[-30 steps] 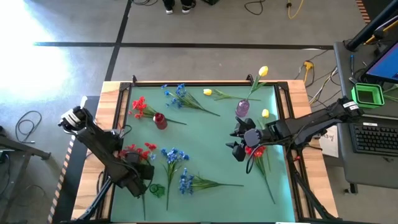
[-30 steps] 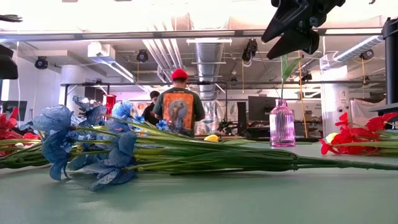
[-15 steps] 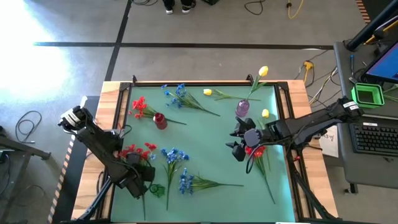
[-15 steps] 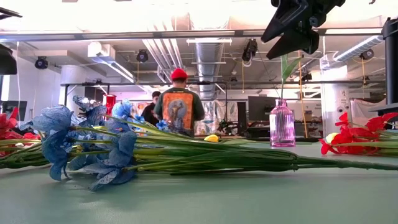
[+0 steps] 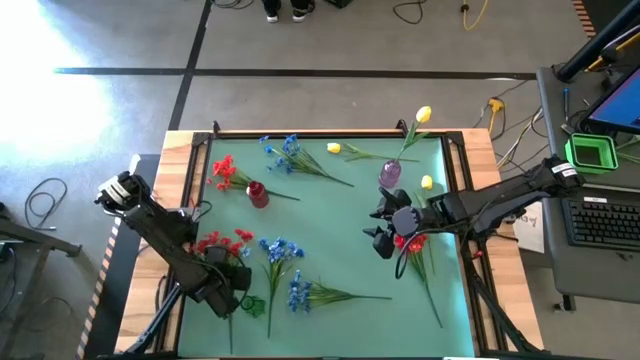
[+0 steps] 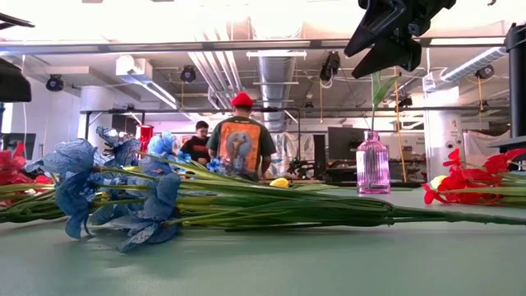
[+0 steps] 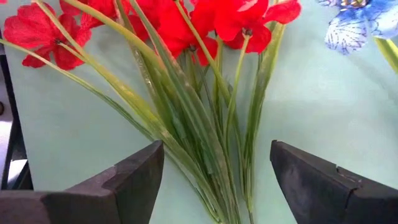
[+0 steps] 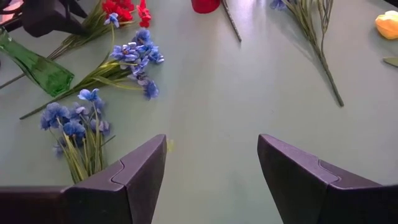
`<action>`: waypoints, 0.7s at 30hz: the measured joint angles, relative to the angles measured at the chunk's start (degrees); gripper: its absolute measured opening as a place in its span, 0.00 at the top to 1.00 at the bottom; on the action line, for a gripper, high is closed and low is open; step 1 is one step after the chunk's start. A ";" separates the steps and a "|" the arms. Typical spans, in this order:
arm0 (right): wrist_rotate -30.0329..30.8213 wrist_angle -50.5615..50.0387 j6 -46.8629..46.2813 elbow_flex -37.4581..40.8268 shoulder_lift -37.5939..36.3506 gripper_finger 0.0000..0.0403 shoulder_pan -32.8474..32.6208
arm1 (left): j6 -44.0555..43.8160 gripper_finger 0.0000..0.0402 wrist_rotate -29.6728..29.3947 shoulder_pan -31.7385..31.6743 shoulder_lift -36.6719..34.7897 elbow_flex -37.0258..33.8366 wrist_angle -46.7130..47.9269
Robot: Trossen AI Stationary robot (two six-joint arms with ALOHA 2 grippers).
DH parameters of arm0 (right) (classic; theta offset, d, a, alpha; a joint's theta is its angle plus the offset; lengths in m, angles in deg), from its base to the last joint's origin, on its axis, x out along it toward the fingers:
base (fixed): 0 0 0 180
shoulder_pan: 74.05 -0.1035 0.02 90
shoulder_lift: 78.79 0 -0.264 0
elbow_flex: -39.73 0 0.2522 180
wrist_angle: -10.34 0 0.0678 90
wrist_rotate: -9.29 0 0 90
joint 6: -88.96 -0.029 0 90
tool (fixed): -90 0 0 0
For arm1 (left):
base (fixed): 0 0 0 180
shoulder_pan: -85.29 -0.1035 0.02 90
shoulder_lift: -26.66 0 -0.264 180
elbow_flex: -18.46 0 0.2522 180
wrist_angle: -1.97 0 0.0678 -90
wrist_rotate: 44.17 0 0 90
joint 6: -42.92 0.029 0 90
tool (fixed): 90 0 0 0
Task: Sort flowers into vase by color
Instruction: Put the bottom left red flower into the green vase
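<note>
My left gripper point(image 5: 222, 287) point(image 7: 214, 180) is open, low over the near-left of the mat. Its fingers stand on either side of the green stems point(image 7: 205, 149) of a red flower bunch point(image 5: 225, 243) lying flat; I cannot tell that they touch. My right gripper point(image 5: 384, 236) point(image 8: 211, 168) is open and raised over bare mat, beside another red bunch point(image 5: 412, 245). A purple vase point(image 5: 390, 175) point(image 6: 372, 164) holds a yellow flower point(image 5: 423, 115). A red vase point(image 5: 257, 194) stands beside a red flower point(image 5: 222, 170). Blue bunches point(image 5: 280, 250) point(image 5: 300, 293) point(image 5: 285, 152) lie on the mat.
A green vase point(image 5: 252, 305) point(image 8: 34, 65) lies on its side near my left gripper. Loose yellow buds point(image 5: 334, 149) point(image 5: 427, 182) lie at the far side and beside the purple vase. A wooden frame point(image 5: 190, 160) borders the mat. People stand in the room behind point(image 6: 240, 144).
</note>
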 joint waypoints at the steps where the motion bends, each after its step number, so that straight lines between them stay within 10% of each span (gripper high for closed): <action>1: 0.02 0.00 0.01 0.00 0.00 0.39 0.00 | 0.00 0.28 0.00 0.00 0.10 -0.04 -0.02; 21: 0.00 0.00 -0.01 0.00 0.00 0.39 0.00 | 0.22 0.32 0.00 0.00 5.97 -0.35 -1.48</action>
